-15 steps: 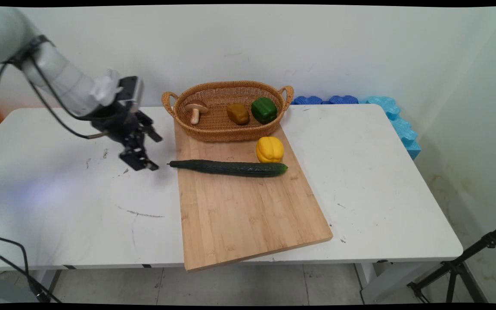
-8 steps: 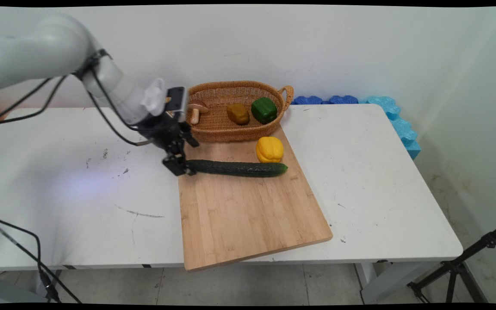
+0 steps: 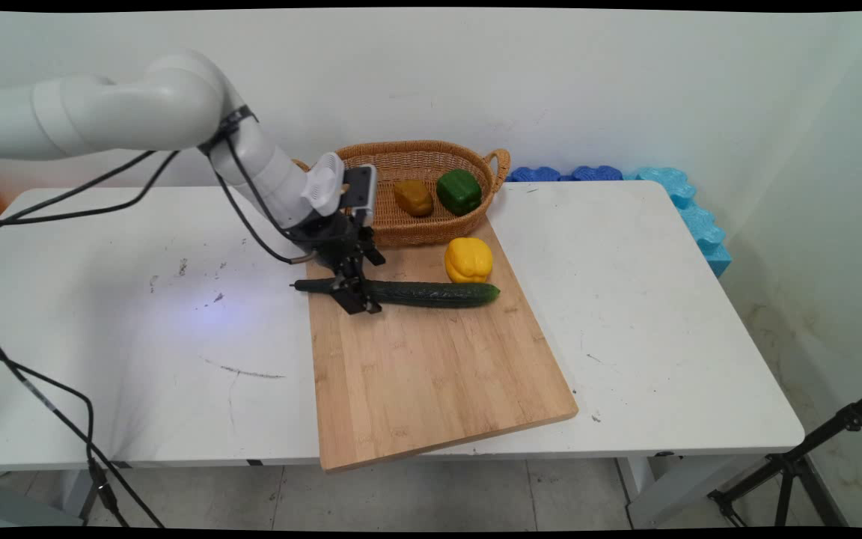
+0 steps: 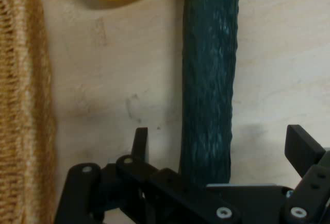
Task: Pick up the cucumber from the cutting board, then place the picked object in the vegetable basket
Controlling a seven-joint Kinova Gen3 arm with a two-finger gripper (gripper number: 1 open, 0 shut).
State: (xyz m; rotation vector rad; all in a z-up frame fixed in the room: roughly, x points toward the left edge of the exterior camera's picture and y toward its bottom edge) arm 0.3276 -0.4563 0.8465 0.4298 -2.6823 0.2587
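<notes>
One long dark green cucumber (image 3: 401,292) lying flat across the wooden cutting board (image 3: 431,374), stem end poking just past the board's left edge. Straddled near that left end by the black gripper (image 3: 354,293), fingers spread wide to either side, one finger (image 4: 140,142) on one flank and the other on the opposite flank, gaps visible on both, nothing clamped. Probably firm and stiff enough to lift as one piece, fairly light, though the long body would likely tip or droop from a hold this close to one end; nearer the middle looks the steadier place to take it. Skin bumpy but likely smooth and a bit slick, round in section, so prone to rolling between the pads.

Just behind the cucumber's right end, a yellow pepper (image 3: 468,259), near or touching. Beyond it, overlapping the board's far edge, a wicker basket (image 3: 431,224) with a brownish vegetable (image 3: 412,197) and a green pepper (image 3: 459,191) inside. All set on the white table (image 3: 663,314).
</notes>
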